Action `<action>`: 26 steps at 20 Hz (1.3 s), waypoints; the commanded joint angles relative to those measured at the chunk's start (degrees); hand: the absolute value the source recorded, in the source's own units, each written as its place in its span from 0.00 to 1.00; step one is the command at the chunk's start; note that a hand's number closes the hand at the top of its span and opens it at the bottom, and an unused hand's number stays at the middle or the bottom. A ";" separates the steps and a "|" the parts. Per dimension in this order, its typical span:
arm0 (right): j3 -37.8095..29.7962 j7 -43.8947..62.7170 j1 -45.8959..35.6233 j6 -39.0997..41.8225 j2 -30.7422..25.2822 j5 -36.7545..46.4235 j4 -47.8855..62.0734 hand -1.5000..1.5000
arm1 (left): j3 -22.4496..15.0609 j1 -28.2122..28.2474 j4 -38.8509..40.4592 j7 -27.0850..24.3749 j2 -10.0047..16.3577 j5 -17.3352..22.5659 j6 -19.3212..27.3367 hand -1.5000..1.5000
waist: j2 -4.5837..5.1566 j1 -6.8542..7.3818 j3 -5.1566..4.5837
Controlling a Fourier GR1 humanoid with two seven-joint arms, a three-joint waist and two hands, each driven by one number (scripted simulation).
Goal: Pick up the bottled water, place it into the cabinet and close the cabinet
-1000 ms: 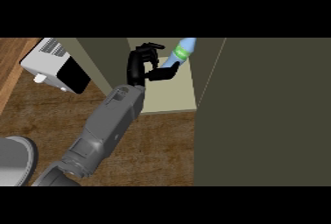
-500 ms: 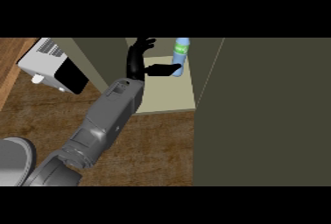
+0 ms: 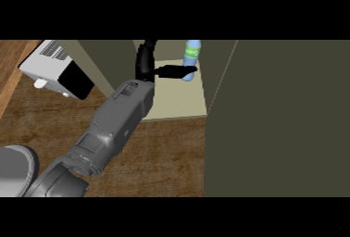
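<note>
The bottled water [image 3: 191,59], clear blue with a green label, stands near the back of the cabinet's pale shelf [image 3: 179,102], tilted slightly. My left hand [image 3: 146,60] is inside the cabinet just left of the bottle. Its fingers point straight towards the back, and its thumb [image 3: 176,71] reaches right and touches the bottle's lower part. No fingers curl round the bottle. The cabinet door [image 3: 287,115], a large dark olive panel, stands open on the right. My right hand is not in view.
A white appliance with a black front [image 3: 58,69] sits on the wooden counter [image 3: 157,157] left of the cabinet. The cabinet's left wall [image 3: 103,60] runs beside my forearm. A grey rounded shape [image 3: 14,164] shows at the lower left edge.
The hand set the bottle almost upright in the cabinet. Its fingers, curled round the bottle a second ago, have straightened and only the thumb touches it now.
</note>
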 commanded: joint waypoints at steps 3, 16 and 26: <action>-1.26 3.84 1.08 -3.25 -0.11 -3.33 -8.27 0.00 | 1.04 -2.54 -1.51 -2.52 -0.16 1.36 -3.45 0.00 | -0.45 0.51 0.03; -1.18 8.35 -0.83 -6.99 -0.84 -3.28 -11.51 0.00 | -8.38 10.00 -13.60 -5.96 -0.17 11.22 -5.60 0.00 | -1.51 1.65 0.03; 0.18 7.99 -1.32 -8.48 1.95 -0.85 -11.42 0.00 | -23.30 27.23 -37.70 -1.04 -0.17 14.56 -1.34 0.00 | -2.00 4.50 0.07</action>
